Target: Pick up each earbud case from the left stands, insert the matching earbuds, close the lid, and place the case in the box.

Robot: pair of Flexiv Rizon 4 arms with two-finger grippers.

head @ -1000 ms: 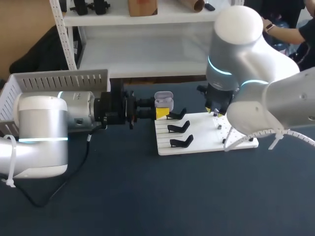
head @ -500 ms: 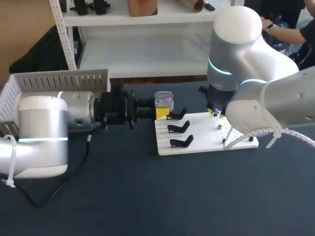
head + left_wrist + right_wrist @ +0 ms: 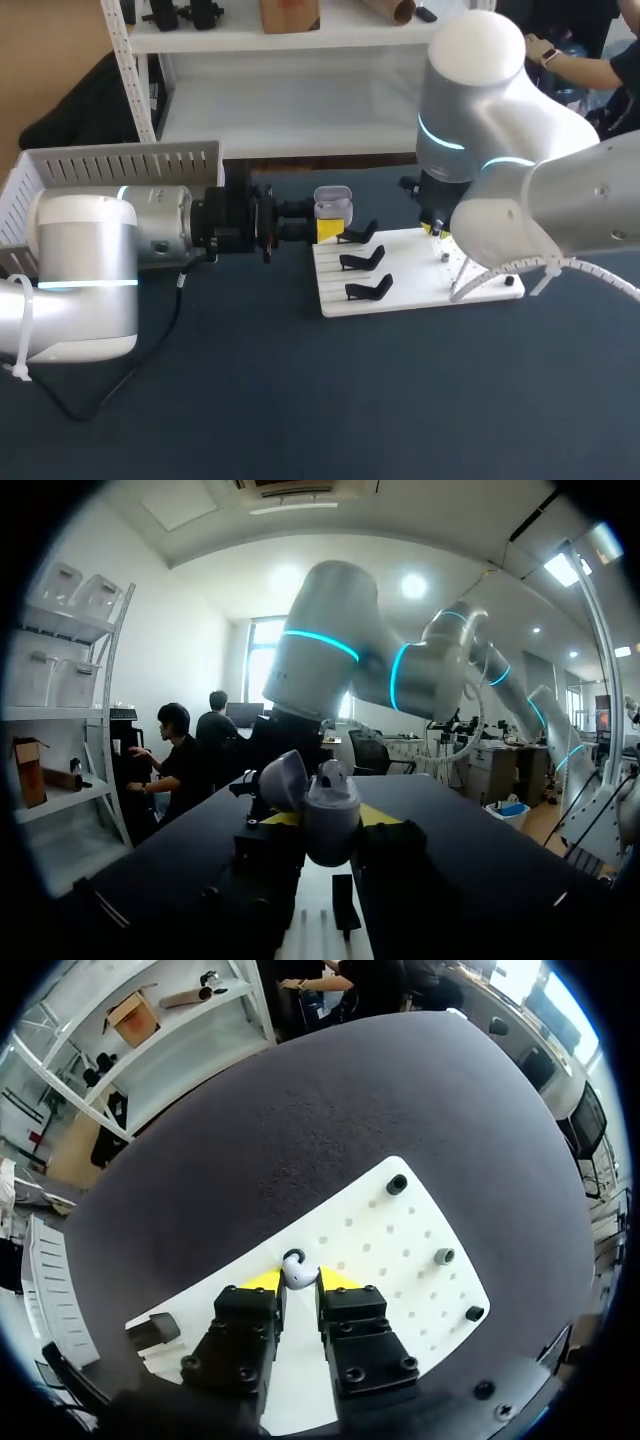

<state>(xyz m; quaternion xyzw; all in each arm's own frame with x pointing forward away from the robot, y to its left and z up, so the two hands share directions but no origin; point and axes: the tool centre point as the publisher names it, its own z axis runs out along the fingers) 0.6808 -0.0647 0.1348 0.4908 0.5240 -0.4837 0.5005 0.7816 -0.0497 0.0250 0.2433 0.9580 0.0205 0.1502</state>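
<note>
Right claw (image 3: 300, 1280) on 1 earbud (image 3: 298, 1271) (case (image 3: 331, 820) open)

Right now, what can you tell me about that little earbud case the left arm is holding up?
The earbud case is small, rounded and pale grey-white, seemingly smooth plastic. Its hinged lid is open, tipped back. The case sits upright, clamped from two sides in the left gripper, off the table beside the white board with black stands. Something small pokes up from its opening; I cannot tell whether it is an earbud. Only the gripper touches it.
</note>
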